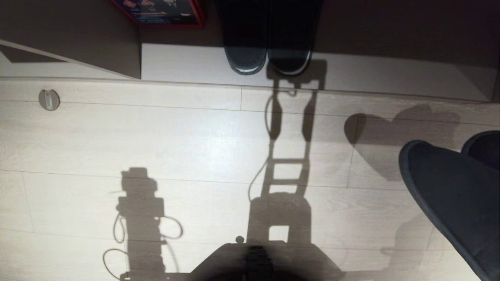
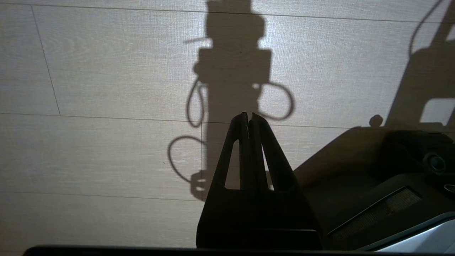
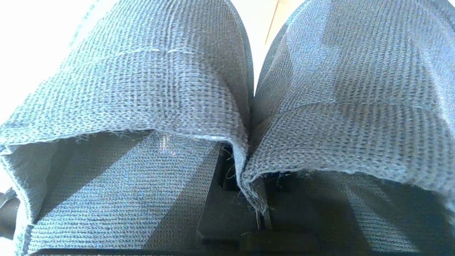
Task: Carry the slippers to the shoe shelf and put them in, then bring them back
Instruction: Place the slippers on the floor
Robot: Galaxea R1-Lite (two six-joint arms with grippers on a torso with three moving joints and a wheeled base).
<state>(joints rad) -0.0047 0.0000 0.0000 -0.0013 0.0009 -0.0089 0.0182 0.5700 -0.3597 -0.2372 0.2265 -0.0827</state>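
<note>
Head view: showing the slippers (image 1: pixel 457 199) hanging in the air, off to the right of the second pair (image 1: pixel 267 43), which is sitting on the shoe shelf (image 1: pixel 187 64).

Left wrist view: showing the left gripper (image 2: pixel 249 117) hanging over the floor (image 2: pixel 106 71), well apart from the slippers, jaws pressed together.

Right wrist view: showing the right gripper (image 3: pixel 245 185) pinching the slippers (image 3: pixel 160 92) by their inner strap edges, both straps touching side by side.

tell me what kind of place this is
Probably a home entryway or a room's shoe corner. The floor is pale wood-look planks, a pair of dark slippers sits in a low light-wood shoe shelf, and the right hand holds a second pair by the straps.
</note>
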